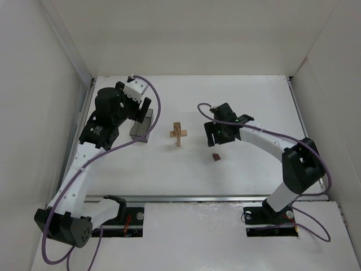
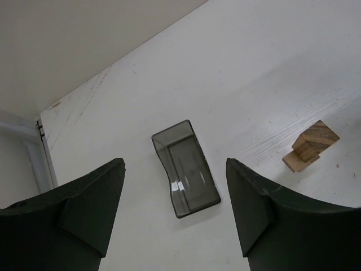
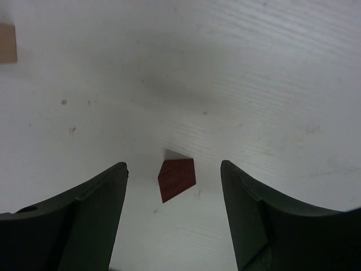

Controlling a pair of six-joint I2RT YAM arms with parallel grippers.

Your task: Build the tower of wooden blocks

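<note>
The small tower of light-tan wooden blocks (image 1: 179, 135) stands in the middle of the table, a flat bar across its uprights; it also shows in the left wrist view (image 2: 310, 145). The dark reddish-brown block (image 1: 215, 157) lies alone on the table to its right and nearer the front. My right gripper (image 1: 216, 134) is open and hovers over that block, which sits between the jaws in the right wrist view (image 3: 177, 178) without touching them. My left gripper (image 1: 142, 113) is open and empty, above the table to the left of the tower.
A dark translucent grey rectangular box (image 1: 141, 130) lies on the table below my left gripper, seen between its jaws (image 2: 185, 168). White walls enclose the table on the left, back and right. An edge of a tan block (image 3: 7, 43) shows at the right wrist view's upper left.
</note>
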